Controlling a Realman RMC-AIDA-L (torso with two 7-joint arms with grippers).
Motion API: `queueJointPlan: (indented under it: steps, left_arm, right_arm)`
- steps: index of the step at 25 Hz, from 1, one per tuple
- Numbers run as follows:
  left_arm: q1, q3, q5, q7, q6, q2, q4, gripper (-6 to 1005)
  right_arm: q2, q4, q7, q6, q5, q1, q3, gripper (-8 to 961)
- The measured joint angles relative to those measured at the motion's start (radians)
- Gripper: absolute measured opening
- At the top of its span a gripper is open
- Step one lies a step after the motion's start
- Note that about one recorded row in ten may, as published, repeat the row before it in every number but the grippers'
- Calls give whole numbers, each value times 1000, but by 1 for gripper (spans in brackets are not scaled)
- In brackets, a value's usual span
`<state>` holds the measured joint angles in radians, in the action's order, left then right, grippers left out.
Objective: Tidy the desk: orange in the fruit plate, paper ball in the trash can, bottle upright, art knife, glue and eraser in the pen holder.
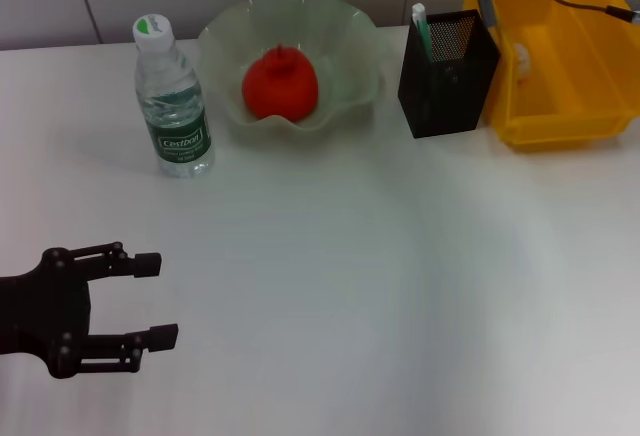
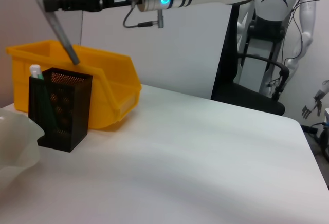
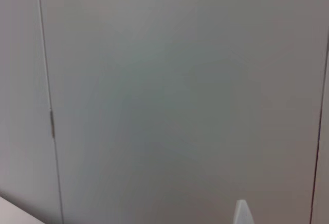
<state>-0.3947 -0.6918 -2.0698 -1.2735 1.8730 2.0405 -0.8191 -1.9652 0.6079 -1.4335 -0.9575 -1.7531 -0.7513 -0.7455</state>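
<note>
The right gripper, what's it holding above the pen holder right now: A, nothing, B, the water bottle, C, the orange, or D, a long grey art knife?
D: in the left wrist view the right gripper grips a long grey art knife slanting down above the black mesh pen holder, while the bottle stands on the table and the orange sits in the fruit plate.

The desk (image 1: 350,286) is smooth, matt white. The plate (image 1: 350,56) is translucent frosted plastic, the bottle (image 1: 172,106) clear plastic with a glossy label, the holder (image 1: 450,81) black metal mesh, the bin (image 1: 570,76) glossy yellow plastic.
</note>
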Motion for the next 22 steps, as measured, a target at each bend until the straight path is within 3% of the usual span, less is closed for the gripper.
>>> queueJointPlan:
  steps: [3, 7, 16, 18, 20, 21, 22]
  left_arm:
    - [-5, -3, 0, 0, 0, 3, 0, 821]
    - [-9, -5, 1, 4, 0, 3, 0, 821]
    - [-13, -10, 1, 15, 0, 3, 0, 822]
    - [-13, -10, 1, 20, 0, 3, 0, 822]
    - [-13, -11, 0, 25, 0, 3, 0, 822]
    - [-13, -11, 0, 25, 0, 3, 0, 822]
    - [-13, -11, 0, 27, 2, 4, 0, 822]
  right_arm:
    - [5, -66, 30, 51, 0, -38, 2, 133]
    - [-11, -81, 34, 109, -2, -58, -8, 133]
    - [-23, -133, 59, 141, -7, -87, -26, 133]
    - [-35, -128, 59, 162, -7, -86, -45, 134]
    - [-66, -84, 68, 191, -7, -67, -67, 134]
    - [-66, -84, 68, 191, -7, -67, -67, 134]
    - [-96, -24, 81, 209, -5, -42, -73, 134]
